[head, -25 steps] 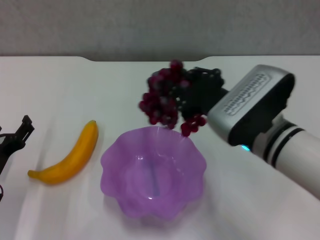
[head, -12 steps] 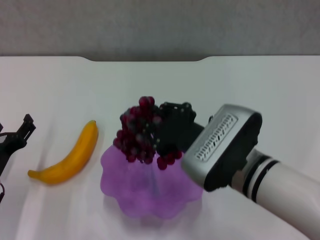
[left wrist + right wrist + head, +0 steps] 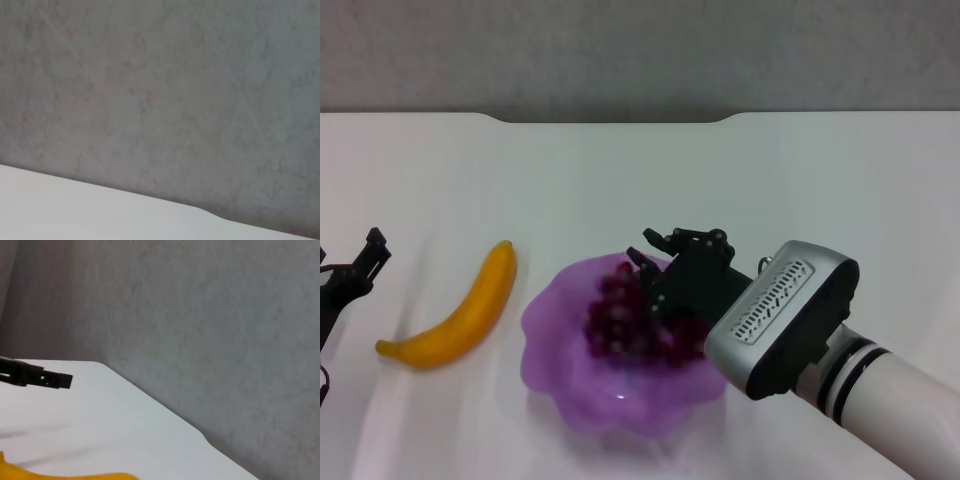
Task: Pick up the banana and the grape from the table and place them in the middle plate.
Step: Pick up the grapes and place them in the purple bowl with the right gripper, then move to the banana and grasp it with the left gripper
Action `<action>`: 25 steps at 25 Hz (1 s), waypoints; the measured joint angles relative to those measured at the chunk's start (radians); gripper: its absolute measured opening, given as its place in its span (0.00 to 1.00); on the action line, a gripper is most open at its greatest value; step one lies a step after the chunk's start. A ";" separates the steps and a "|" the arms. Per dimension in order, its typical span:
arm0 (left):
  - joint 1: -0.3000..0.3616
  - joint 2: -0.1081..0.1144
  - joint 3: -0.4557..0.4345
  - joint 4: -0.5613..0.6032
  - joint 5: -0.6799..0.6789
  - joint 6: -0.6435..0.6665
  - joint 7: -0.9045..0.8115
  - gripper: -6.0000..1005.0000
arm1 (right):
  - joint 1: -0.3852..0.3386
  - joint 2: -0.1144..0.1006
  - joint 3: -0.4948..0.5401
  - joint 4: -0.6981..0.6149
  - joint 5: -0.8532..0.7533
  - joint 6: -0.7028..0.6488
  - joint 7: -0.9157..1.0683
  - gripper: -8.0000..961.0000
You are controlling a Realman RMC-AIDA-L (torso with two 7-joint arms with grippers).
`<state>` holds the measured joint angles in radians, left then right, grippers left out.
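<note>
Inside middle plate (image 3: 550, 330): right claw (image 3: 655, 290) gripping grape (image 3: 625, 325); left claw (image 3: 345, 285) open.

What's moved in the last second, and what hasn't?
The right gripper carried the grape from above the far rim toward the robot and down into the middle plate; whether it has let go cannot be told. The banana, plate and left gripper stayed put.

The banana (image 3: 458, 315) at the lower left is plain yellow-orange. In the centre, the middle plate (image 3: 555, 345) is translucent purple, and the grape (image 3: 625, 320) is dark red-purple. The right hand (image 3: 665, 275) is black. The counter (image 3: 620, 180) is plain white.
</note>
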<state>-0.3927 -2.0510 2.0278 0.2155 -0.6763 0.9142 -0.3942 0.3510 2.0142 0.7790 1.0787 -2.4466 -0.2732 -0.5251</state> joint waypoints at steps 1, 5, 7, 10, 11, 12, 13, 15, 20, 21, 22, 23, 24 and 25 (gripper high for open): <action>0.000 0.000 0.000 0.000 0.000 0.000 0.000 0.89 | 0.005 0.000 -0.004 -0.012 0.005 -0.011 0.009 0.28; 0.000 0.000 0.000 0.000 -0.001 0.000 0.000 0.89 | 0.040 0.000 -0.037 -0.077 0.008 -0.065 0.062 0.27; 0.000 0.000 0.000 0.000 -0.001 0.000 0.000 0.89 | 0.059 0.000 -0.056 -0.102 0.008 -0.081 0.084 0.25; -0.002 0.000 0.000 0.000 -0.002 0.000 0.000 0.89 | 0.070 0.000 -0.069 -0.126 0.009 -0.110 0.095 0.21; -0.004 0.000 0.000 -0.002 -0.002 0.000 0.000 0.89 | 0.071 0.000 -0.070 -0.128 0.008 -0.117 0.095 0.26; -0.005 0.000 0.000 -0.003 -0.002 -0.001 0.000 0.89 | 0.071 0.000 -0.070 -0.130 0.008 -0.126 0.096 0.30; -0.005 0.000 0.000 -0.004 -0.002 -0.003 0.000 0.89 | 0.069 0.000 -0.070 -0.130 0.008 -0.137 0.096 0.34; -0.005 0.000 0.000 -0.004 -0.002 -0.008 0.000 0.89 | 0.062 -0.001 -0.071 -0.135 0.007 -0.185 0.096 0.43; -0.006 0.000 0.000 -0.004 -0.002 -0.013 -0.001 0.89 | 0.028 0.000 -0.079 -0.201 0.008 -0.373 0.107 0.73; -0.006 0.000 0.000 -0.004 -0.002 -0.013 -0.001 0.89 | 0.025 0.001 -0.079 -0.222 0.009 -0.405 0.120 0.75; -0.006 0.000 0.000 -0.004 -0.002 -0.013 -0.001 0.89 | 0.023 0.001 -0.080 -0.245 0.009 -0.432 0.139 0.77; -0.007 0.000 0.000 -0.004 -0.002 -0.013 -0.001 0.89 | 0.023 0.001 -0.081 -0.272 0.007 -0.464 0.165 0.79; -0.008 0.000 0.000 -0.004 -0.002 -0.013 -0.001 0.89 | 0.023 0.001 -0.084 -0.305 0.005 -0.507 0.198 0.79; -0.008 0.000 0.000 -0.004 -0.002 -0.015 -0.001 0.89 | 0.023 0.001 -0.087 -0.335 0.004 -0.547 0.229 0.79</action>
<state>-0.4011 -2.0508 2.0279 0.2111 -0.6780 0.8996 -0.3956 0.3741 2.0149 0.6922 0.7440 -2.4428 -0.8202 -0.2964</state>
